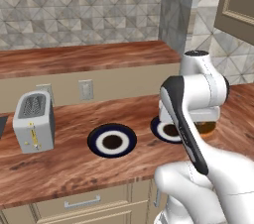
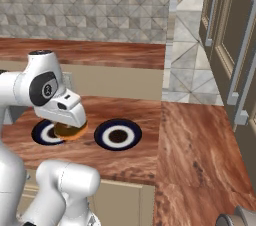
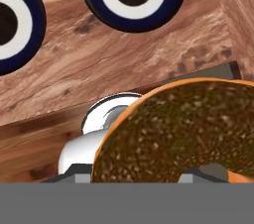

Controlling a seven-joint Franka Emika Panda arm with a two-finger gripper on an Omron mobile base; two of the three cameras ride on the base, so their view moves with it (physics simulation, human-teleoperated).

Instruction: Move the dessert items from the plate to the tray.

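Note:
A golden-brown ring doughnut [image 3: 188, 134] with a dark speckled top hangs in my gripper [image 3: 149, 176], whose jaws are shut on it. In the right base view the doughnut [image 2: 70, 131] sits just under the hand, above the counter's front part. From the left it peeks out below the hand as an orange edge, the doughnut [image 1: 206, 128]. Two navy-rimmed plates with white rings and dark centres lie on the counter: one plate [image 2: 118, 135] to the right, the other plate [image 2: 44, 133] partly behind the gripper [image 2: 70, 126]. The tray is out of view.
A silver toaster [image 1: 33, 121] stands at the counter's left, with a wall outlet [image 1: 86, 89] behind it. A raised wooden ledge [image 1: 84, 57] runs along the back. Tall cabinet doors [image 2: 235, 45] stand at the right, beyond the counter's corner [image 2: 200, 160].

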